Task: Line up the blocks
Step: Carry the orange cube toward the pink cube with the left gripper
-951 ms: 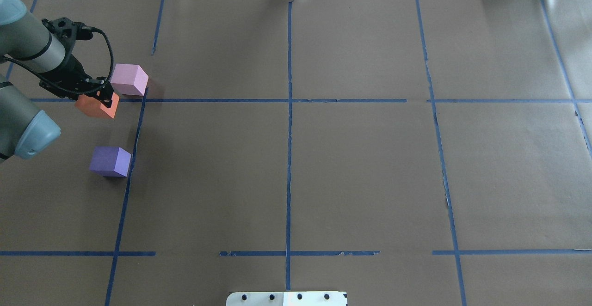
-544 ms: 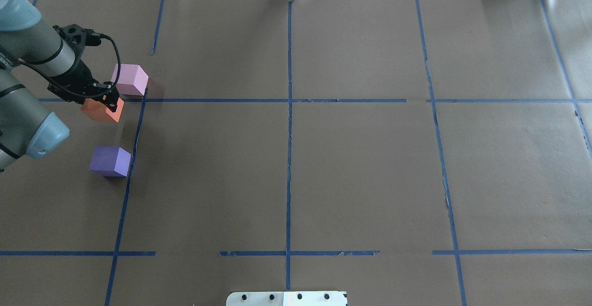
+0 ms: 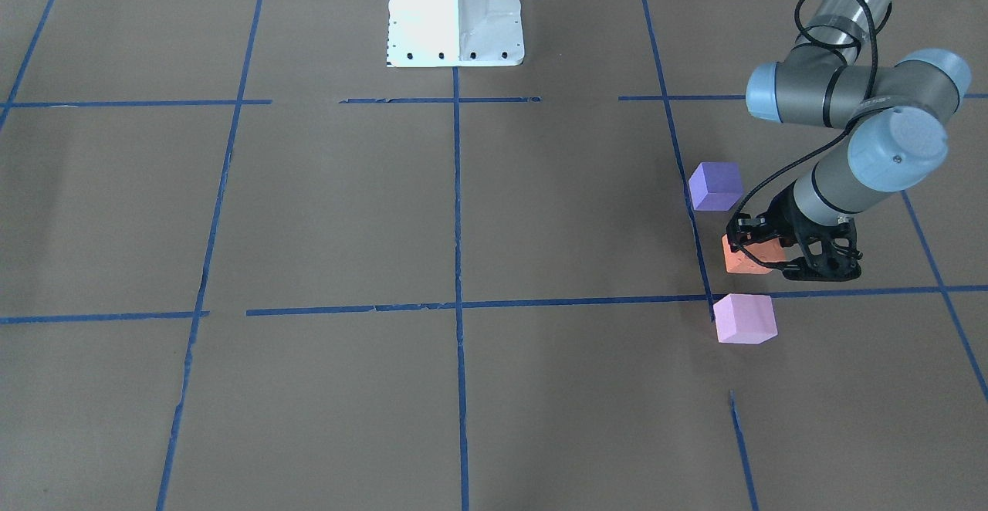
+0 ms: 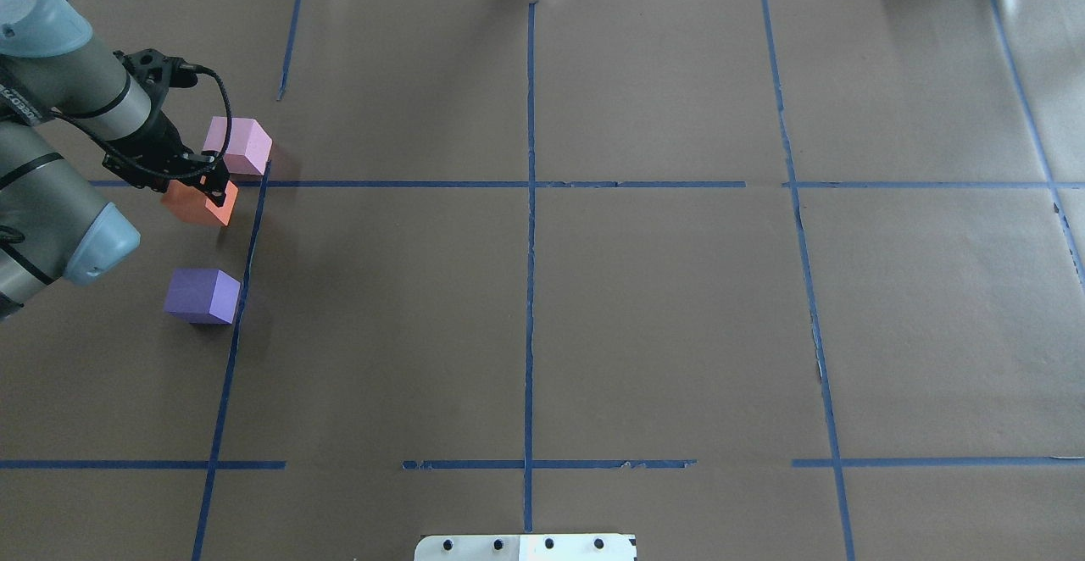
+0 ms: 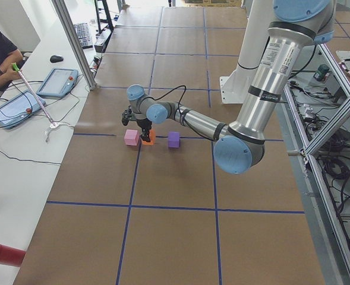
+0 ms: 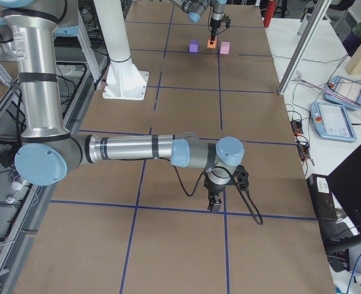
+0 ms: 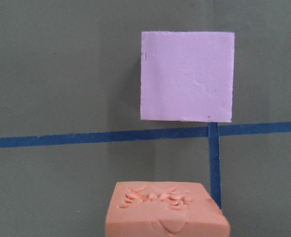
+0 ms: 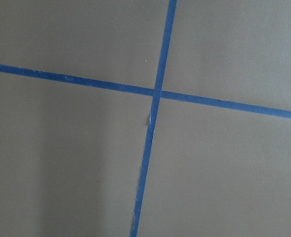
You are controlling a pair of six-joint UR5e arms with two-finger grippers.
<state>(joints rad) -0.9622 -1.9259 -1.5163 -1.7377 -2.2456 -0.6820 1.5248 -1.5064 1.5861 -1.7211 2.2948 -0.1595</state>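
While the right claw (image 6: 220, 199) hangs low over a crossing of blue tape (image 8: 155, 93) at the right end of the surface (image 4: 644, 332), nearest the side camera, its fingers cannot be judged apart or together. At the far left end, the purple block (image 4: 202, 296) rests alone, closest to the robot, just beside a lengthwise tape line. Beyond it, the left claw (image 4: 212, 192) is clamped on the orange block (image 4: 191, 208), which is between its neighbours and touches neither. Contact between its underside and the surface cannot be confirmed. Farthest out, the pink block (image 4: 239, 146) sits flat just past the crosswise tape line, near the orange block.
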